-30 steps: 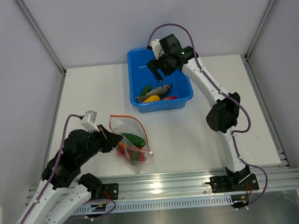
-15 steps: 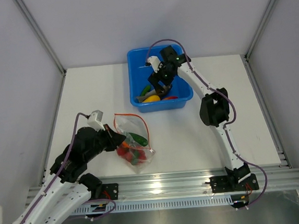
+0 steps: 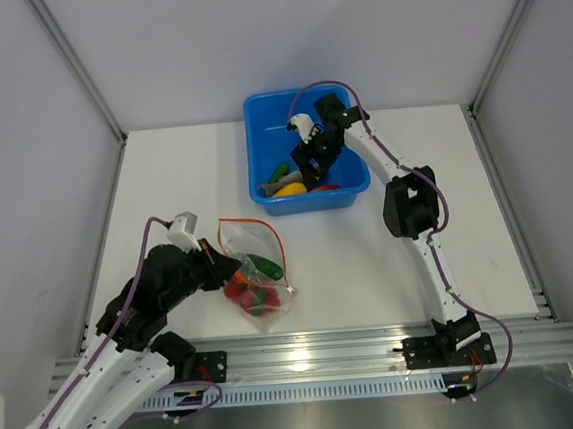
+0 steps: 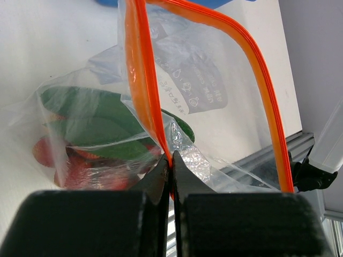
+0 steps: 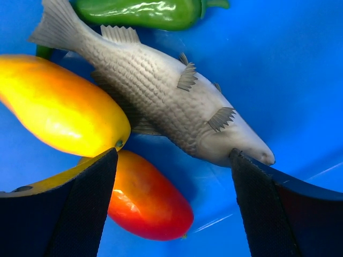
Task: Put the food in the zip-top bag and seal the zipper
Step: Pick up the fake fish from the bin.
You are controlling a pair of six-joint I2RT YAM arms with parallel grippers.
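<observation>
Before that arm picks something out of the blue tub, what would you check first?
1. Right pincer open wide: ok.
2. Grey fish roughly lined up with the gap: ok.
3. Fingers free of neighbours: not ok, yellow fruit crowds one finger.
4. Left pincer shut on the zipper: ok.
5. Bag mouth open: ok.
6. Room in the bag for the fish: cannot tell.

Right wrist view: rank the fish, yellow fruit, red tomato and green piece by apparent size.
1. fish
2. yellow fruit, cut off at the left edge
3. red tomato, partly hidden
Unranked: green piece, cropped by the top edge, so its full size can't be judged.
</observation>
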